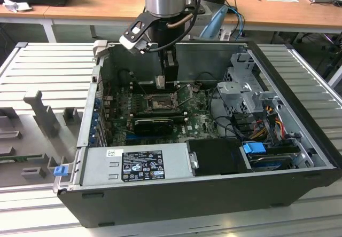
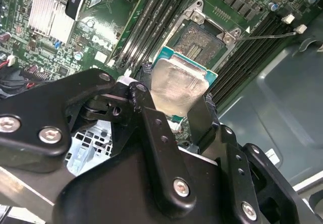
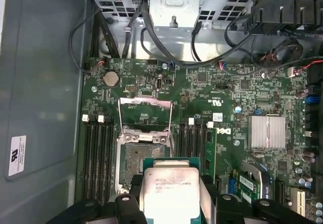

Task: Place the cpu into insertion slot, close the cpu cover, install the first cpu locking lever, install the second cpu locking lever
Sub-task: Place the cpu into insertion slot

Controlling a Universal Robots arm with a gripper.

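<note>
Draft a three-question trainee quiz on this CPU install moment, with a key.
1. True or false: the cpu already sits in the insertion slot.
2. The cpu cover is: A) shut over the slot, B) swung open, C) lying outside the case.
3. Fill in: the claw is shut on the ____.
Key: 1 false, the pin field is bare; 2 B; 3 cpu.
</note>
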